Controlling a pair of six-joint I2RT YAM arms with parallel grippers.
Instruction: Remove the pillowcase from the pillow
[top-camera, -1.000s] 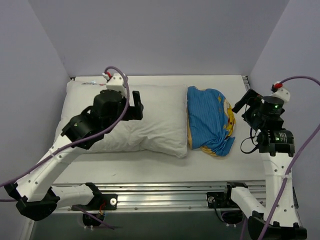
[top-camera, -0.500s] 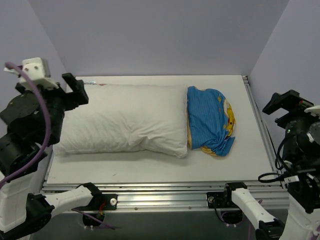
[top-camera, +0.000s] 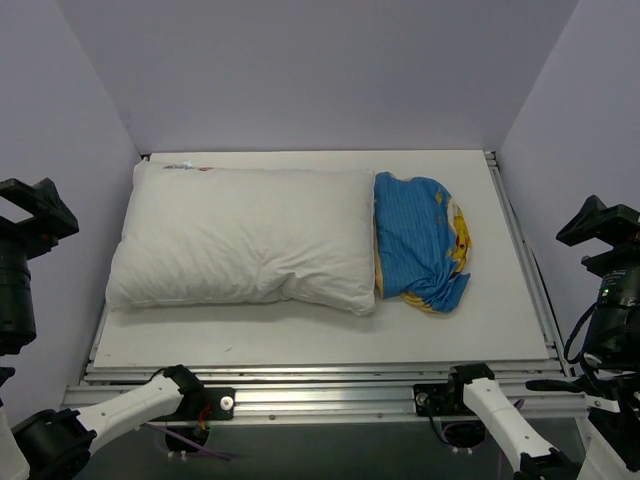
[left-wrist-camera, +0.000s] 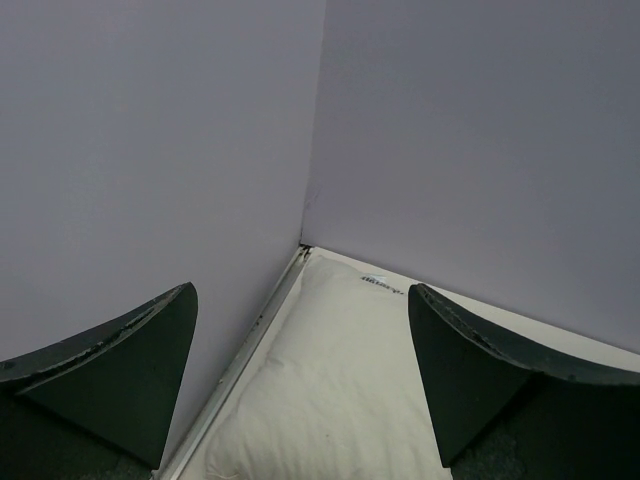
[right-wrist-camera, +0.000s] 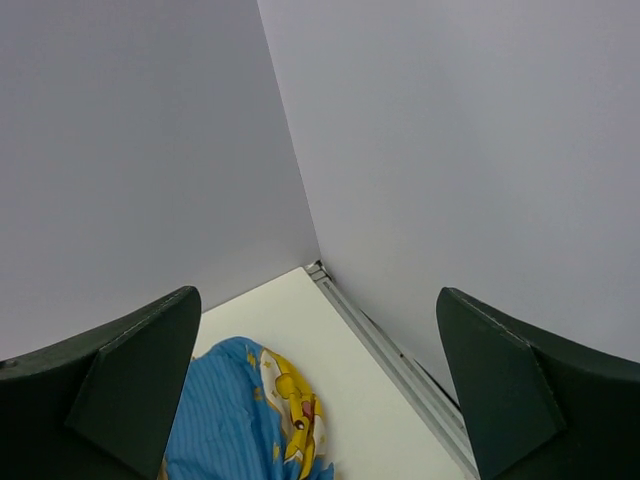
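The white pillow lies bare across the left and middle of the table. The blue striped pillowcase, with its yellow print and lining, lies bunched against the pillow's right end; I cannot tell whether any pillow is inside it. My left gripper is open and empty, off the table's left edge. In the left wrist view it hangs high above the pillow and its tag. My right gripper is open and empty, off the right edge. The right wrist view looks down on the pillowcase.
The white table is walled by grey panels at the back and both sides. A metal rail runs along its right edge and another along the front.
Both arms have drawn back from over the table to its sides, the left from over the pillow, the right from beside the pillowcase. Pillow and pillowcase have not moved.
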